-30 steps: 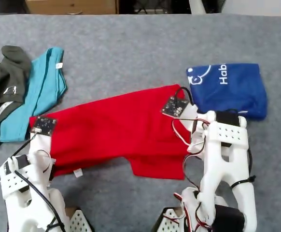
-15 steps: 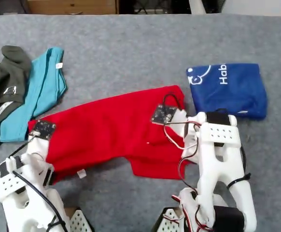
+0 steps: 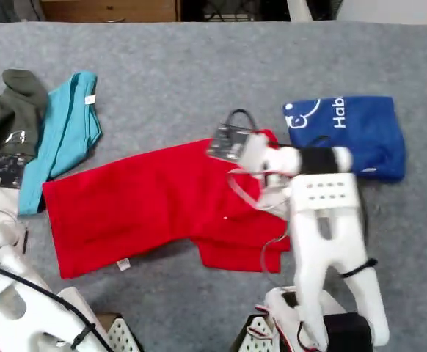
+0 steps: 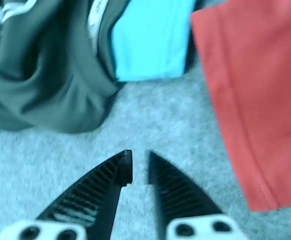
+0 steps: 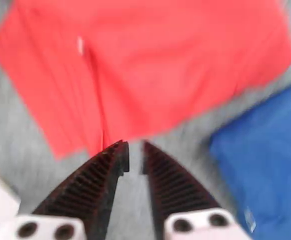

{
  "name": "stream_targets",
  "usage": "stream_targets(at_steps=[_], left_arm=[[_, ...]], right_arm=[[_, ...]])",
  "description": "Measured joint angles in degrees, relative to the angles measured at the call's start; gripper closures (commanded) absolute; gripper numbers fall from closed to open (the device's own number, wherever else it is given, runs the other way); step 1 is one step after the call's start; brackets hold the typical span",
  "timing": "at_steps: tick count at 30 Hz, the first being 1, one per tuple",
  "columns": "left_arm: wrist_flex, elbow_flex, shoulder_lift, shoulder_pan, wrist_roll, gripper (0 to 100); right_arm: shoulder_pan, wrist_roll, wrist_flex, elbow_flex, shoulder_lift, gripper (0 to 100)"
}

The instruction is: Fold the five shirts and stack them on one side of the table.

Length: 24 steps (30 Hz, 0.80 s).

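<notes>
A red shirt (image 3: 162, 205) lies spread flat across the middle of the grey table (image 3: 199, 73). The folded blue shirt (image 3: 349, 136) sits at the right. At the left, a teal shirt (image 3: 59, 139) and a dark green shirt (image 3: 4, 121) lie crumpled together. My left gripper (image 4: 139, 167) hangs over bare table beside the red shirt (image 4: 255, 90), near the dark green shirt (image 4: 45, 75) and the teal shirt (image 4: 150, 40), slightly open and empty. My right gripper (image 5: 135, 157) hovers between the red shirt (image 5: 150, 65) and the blue shirt (image 5: 265, 150), narrowly open and empty.
The right arm (image 3: 323, 213) stands over the red shirt's right end, close to the blue shirt. The left arm (image 3: 1, 242) is at the table's near left corner. Wooden furniture (image 3: 111, 9) lines the far edge. Grey table shows beyond the shirts.
Both grippers have left the red shirt's two ends. The left arm swung left towards the teal and green shirts. The right arm moved farther from the near edge and leftward.
</notes>
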Motion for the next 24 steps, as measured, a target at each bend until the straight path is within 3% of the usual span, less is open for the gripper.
stream_targets(at_steps=[4,7,11,15,18,24], left_arm=[[-0.44,0.0,0.18,8.0,7.56,97],[-7.3,3.52,0.18,16.09,17.58,97],[-25.93,14.33,0.18,22.86,31.47,97],[-49.76,26.73,0.18,24.35,43.69,97],[-58.55,31.65,0.18,26.29,45.71,97],[-59.08,33.05,0.18,26.9,46.33,97]], right_arm=[[-8.18,-9.76,-8.7,1.76,4.66,98.5],[-10.55,-15.91,-15.3,1.76,11.34,98.5],[-11.16,-19.43,-18.37,1.58,20.66,98.5],[-12.48,-19.96,-16.53,1.14,25.32,98.5],[-14.68,-19.96,-16.44,1.23,25.58,98.5],[-18.9,-19.96,-14.24,3.96,25.49,98.5]])
